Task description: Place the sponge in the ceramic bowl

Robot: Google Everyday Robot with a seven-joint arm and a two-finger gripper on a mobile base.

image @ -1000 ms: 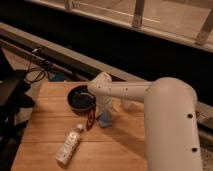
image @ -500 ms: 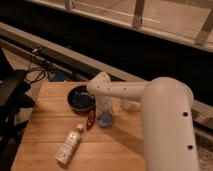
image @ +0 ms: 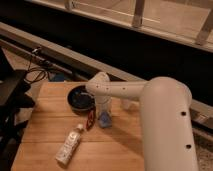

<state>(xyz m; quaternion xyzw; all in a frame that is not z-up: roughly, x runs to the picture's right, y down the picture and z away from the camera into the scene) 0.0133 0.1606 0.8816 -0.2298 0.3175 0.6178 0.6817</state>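
Wooden table (image: 50,117), read from the left: a bottle (image: 69,145) lies on its side near the front edge. Behind it and further right sits the dark bowl (image: 81,98), and nothing pale blue shows inside it. Just right of the bowl's near rim lies a red-brown thing (image: 90,120), and right beside that is the blue sponge (image: 105,121), low at the table and outside the bowl. The gripper (image: 103,114) hangs straight down from the white arm (image: 150,100) and sits right on top of the sponge. It is partly open and closing, but I cannot tell whether it has hold of the sponge. A small white cup (image: 125,103) stands further right, partly behind the arm.

The step in hand looks like the pick-up. The sponge is soft, so the grip should be centred and taken low enough that it squashes evenly and does not slip out at one corner. The red-brown thing is close on the bowl side, so the lift should go straight up, clear of it and of the rim, before travelling left and back. Letting go low over the bowl's middle should keep the light pad from bouncing out.
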